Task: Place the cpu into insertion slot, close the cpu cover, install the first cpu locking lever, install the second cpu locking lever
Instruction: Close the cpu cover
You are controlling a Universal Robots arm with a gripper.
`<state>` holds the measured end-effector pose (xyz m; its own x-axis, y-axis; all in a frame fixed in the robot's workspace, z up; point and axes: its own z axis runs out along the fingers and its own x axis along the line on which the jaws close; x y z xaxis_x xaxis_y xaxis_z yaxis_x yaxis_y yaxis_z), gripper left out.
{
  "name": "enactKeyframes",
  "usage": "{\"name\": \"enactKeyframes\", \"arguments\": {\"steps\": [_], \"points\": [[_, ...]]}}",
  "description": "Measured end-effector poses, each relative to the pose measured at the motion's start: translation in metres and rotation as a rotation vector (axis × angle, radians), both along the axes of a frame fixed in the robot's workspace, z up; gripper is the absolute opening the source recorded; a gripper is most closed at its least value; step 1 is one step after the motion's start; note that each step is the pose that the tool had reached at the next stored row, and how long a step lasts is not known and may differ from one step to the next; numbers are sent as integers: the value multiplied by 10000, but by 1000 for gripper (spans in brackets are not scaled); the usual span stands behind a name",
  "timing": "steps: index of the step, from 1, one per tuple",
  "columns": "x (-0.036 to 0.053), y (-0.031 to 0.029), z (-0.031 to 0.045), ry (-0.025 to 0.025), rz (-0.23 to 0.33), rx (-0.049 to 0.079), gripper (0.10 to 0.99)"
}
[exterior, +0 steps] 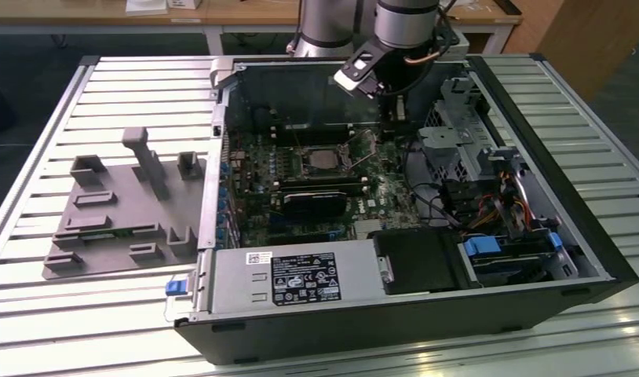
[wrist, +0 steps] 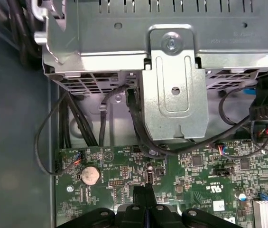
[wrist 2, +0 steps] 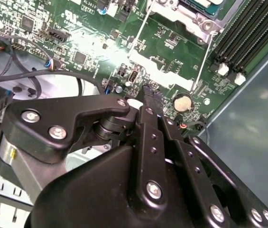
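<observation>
The cpu (exterior: 322, 159) lies flat in the insertion slot (exterior: 298, 162) on the green motherboard, its silvery top showing. The silvery cpu cover (wrist 2: 183, 13) frames the chip at the socket rim. Two thin wire locking levers (wrist 2: 143, 29) (wrist 2: 202, 61) run out from the socket over the board, and one stands up beside the socket (exterior: 357, 141). My gripper (exterior: 395, 118) hangs above the board on the exterior view's right of the socket, apart from it. In both wrist views its black fingers (wrist 2: 151, 97) (wrist: 145, 199) are pressed together, shut on nothing, beside a coin battery (wrist: 90, 175).
The open computer case (exterior: 602, 236) lies on a slatted metal table (exterior: 141, 94). A metal drive cage (wrist: 171, 71) with black cables stands on the exterior view's right of the gripper. Memory slots (wrist 2: 247, 38) run beside the socket. A grey fixture tray (exterior: 121, 212) sits on the exterior view's left.
</observation>
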<state>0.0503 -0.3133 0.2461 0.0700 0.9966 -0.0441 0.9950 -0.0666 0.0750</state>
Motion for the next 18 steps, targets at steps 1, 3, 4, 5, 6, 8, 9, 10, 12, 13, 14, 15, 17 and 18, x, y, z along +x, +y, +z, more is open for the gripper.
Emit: {"name": "enactKeyframes", "arguments": {"steps": [1,3,4,5,6,8,9,10,12,13,14,15,17,18], "points": [[1,0,-16,7,0,2,102],[3,0,-46,22,1,-1,102],[4,0,-63,27,1,-1,102],[5,0,-79,33,0,0,102],[5,0,-94,38,-1,1,102],[6,0,-110,41,0,38,102],[6,0,-111,40,0,49,102],[6,0,-111,41,0,52,102],[6,0,-111,41,0,55,102],[6,0,-112,40,0,57,102],[6,0,-112,43,0,58,102],[7,0,-113,82,2,62,102],[12,-1,-113,296,-1,56,102],[15,0,-114,417,-1,56,102]]}}
